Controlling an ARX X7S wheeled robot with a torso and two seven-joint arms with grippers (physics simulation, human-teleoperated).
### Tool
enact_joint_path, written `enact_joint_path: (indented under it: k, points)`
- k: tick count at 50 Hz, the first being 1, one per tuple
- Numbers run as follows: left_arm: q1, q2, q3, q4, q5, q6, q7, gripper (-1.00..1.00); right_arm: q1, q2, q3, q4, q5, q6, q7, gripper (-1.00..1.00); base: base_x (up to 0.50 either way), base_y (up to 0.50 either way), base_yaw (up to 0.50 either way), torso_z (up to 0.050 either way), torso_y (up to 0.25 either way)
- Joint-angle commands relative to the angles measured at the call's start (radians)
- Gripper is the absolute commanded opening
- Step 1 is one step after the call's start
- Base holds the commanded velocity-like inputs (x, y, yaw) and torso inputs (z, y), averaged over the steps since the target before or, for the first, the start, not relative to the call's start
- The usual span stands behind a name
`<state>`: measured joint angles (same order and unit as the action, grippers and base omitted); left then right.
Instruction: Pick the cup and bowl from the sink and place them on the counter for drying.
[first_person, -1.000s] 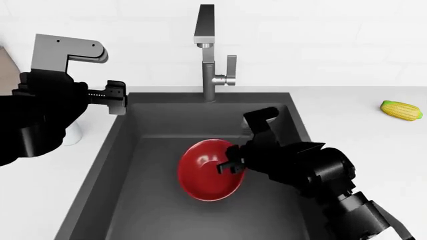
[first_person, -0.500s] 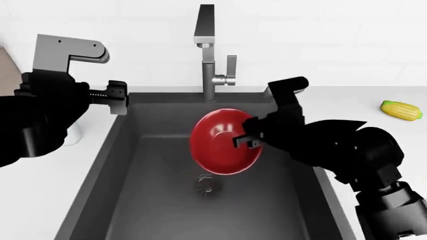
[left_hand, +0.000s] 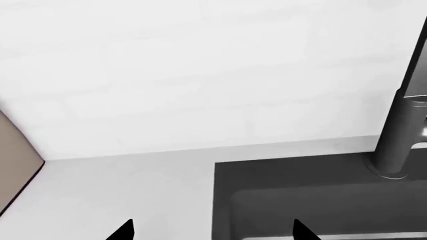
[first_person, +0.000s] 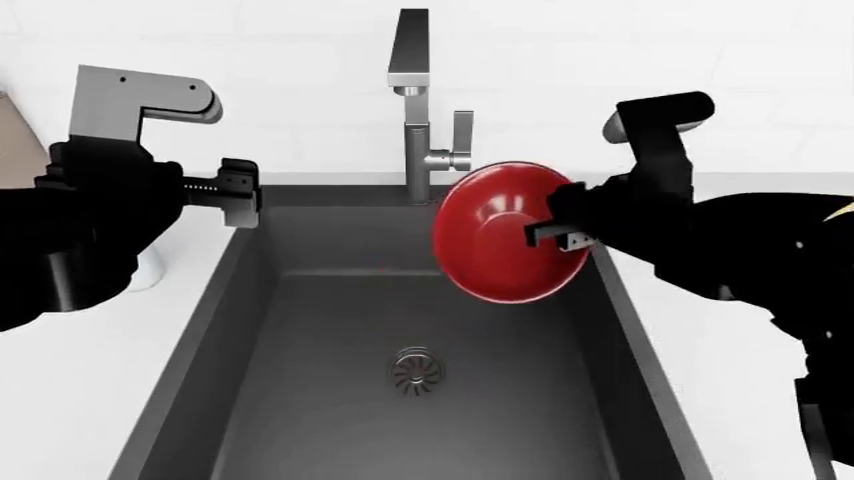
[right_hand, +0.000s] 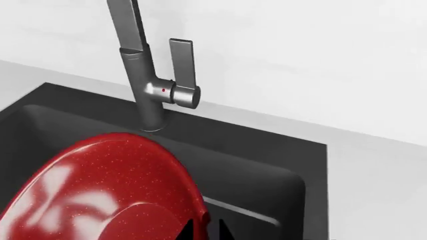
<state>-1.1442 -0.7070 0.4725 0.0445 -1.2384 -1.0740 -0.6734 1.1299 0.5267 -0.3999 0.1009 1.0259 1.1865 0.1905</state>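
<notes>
The glossy red bowl (first_person: 501, 235) hangs tilted on edge above the back right of the dark grey sink (first_person: 314, 330). My right gripper (first_person: 550, 237) is shut on its rim; in the right wrist view the bowl (right_hand: 100, 190) fills the near corner, with the right gripper (right_hand: 203, 231) pinching the rim. My left gripper (first_person: 240, 193) stands open and empty over the sink's back left corner, and the left wrist view shows the left gripper (left_hand: 211, 232) spread wide above the counter (left_hand: 120, 185). A small white cup (first_person: 144, 265) stands on the counter, partly hidden behind my left arm.
A tall steel faucet (first_person: 416, 110) rises behind the sink, close to the bowl's left side. The round drain (first_person: 416, 370) lies in the basin floor. White counter (first_person: 747, 200) runs along the sink's right side, under my right arm. A tiled wall stands behind.
My right gripper has lifted the bowl up from the basin floor and carried it back and to the right, uncovering the drain. The left arm has stayed put.
</notes>
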Motion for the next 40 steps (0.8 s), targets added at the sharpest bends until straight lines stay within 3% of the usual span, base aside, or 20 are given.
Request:
enact_joint_path:
  k: [1,14,25,40]
  points:
    - [0.004,0.002,-0.002,0.003,-0.005,0.005,-0.001,1.0,0.025,0.046,0.055,-0.043,0.039,0.042,0.049,-1.0,0.0,0.0,0.0,0.0,0.0]
    - [0.009,-0.005,-0.003,0.005,-0.003,0.013,0.002,1.0,0.008,0.142,0.185,-0.135,0.182,0.168,0.179,-1.0,0.0,0.0,0.0,0.0,0.0]
    - [0.022,-0.017,-0.016,0.014,-0.011,0.027,0.003,1.0,-0.032,0.215,0.332,-0.192,0.421,0.307,0.387,-1.0,0.0,0.0,0.0,0.0,0.0]
    - [0.036,-0.04,-0.028,0.042,-0.031,0.026,-0.005,1.0,-0.162,0.364,0.424,-0.227,0.678,0.323,0.591,-1.0,0.0,0.0,0.0,0.0,0.0]
